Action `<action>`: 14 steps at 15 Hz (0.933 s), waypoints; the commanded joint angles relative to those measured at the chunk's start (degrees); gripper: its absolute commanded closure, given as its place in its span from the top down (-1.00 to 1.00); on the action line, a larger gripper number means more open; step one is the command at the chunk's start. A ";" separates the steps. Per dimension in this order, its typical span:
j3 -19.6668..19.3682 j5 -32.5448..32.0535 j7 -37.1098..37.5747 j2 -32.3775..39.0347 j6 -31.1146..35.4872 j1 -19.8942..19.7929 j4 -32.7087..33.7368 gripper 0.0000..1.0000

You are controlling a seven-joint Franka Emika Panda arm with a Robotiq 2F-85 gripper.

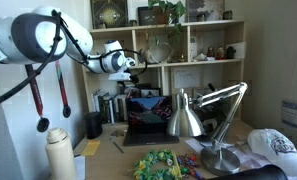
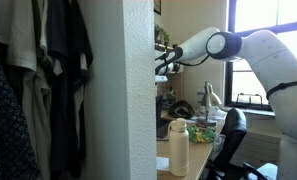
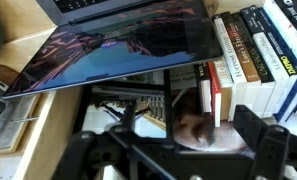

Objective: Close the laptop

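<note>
Jaws of the gripper [image 3: 173, 150] are standing wide apart in the wrist view and are gripping nothing. One of the fingers [image 3: 260, 145] is entering at 4 o'clock and its partner at 8 o'clock.

Beyond them the laptop [image 3: 118, 50] is filling the frame from 9 to 1 o'clock. Its lid is standing open, the screen is showing a red-blue image, and a strip of keyboard is appearing at 12 o'clock. Whether the gripper is touching the lid's edge cannot be told from this view. A row of books [image 3: 253, 45] is standing upright at 2 o'clock, just beside the lid.

In an exterior view the gripper [image 1: 131, 66] is hanging at about 11 o'clock from the laptop [image 1: 148, 108], apart from the lid. The laptop is sitting open on the desk [image 1: 118, 142], below the shelf unit [image 1: 188, 45]. A silver lamp [image 1: 188, 118] is standing just beside it at 3 o'clock. A pale bottle [image 1: 58, 150] is standing at 8 o'clock, nearer the camera.

In an exterior view the arm [image 2: 238, 45] is reaching in from 3 o'clock, and the gripper [image 2: 163, 66] is hanging near a white pillar [image 2: 118, 90].
</note>
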 commanded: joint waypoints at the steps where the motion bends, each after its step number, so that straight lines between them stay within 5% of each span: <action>1: -1.11 0.85 0.59 2.87 3.20 0.60 2.02 1.00; 14: -1.57 1.36 0.71 10.78 3.91 0.93 9.83 1.00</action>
